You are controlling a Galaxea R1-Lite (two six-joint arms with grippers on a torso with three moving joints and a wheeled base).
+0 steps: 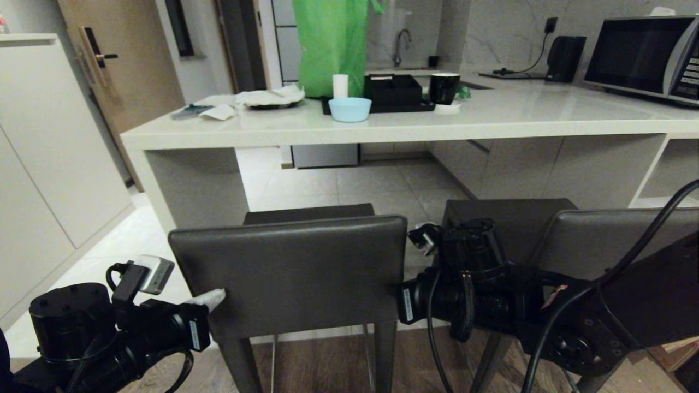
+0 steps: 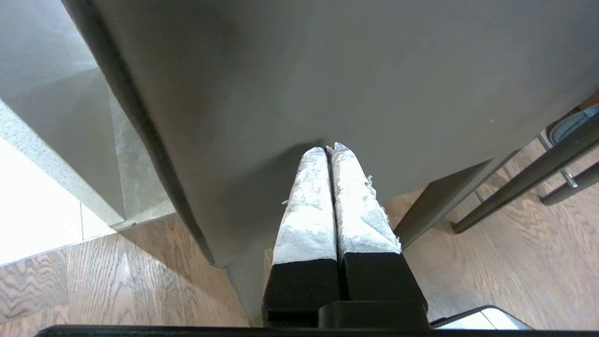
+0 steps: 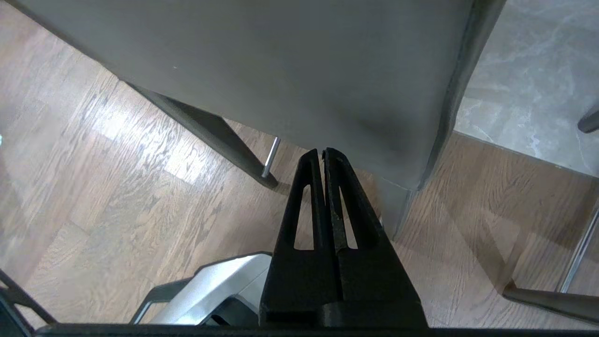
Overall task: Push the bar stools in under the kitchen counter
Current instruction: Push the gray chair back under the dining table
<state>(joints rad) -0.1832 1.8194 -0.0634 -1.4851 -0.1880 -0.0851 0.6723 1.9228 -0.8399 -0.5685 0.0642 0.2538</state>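
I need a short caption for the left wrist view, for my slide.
Left pincer, shut, its white-wrapped tips pressed against the grey backrest of a bar stool above wood floor.

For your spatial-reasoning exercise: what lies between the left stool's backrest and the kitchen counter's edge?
Only that stool's own seat and bare tiled floor separate the backrest from the counter, per the head view.

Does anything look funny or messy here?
A bit. Both stools stand out from the counter, not tucked under. The left gripper has frayed white wrap on its fingers, while the right gripper is bare black. Crumpled paper lies on the counter's left end.
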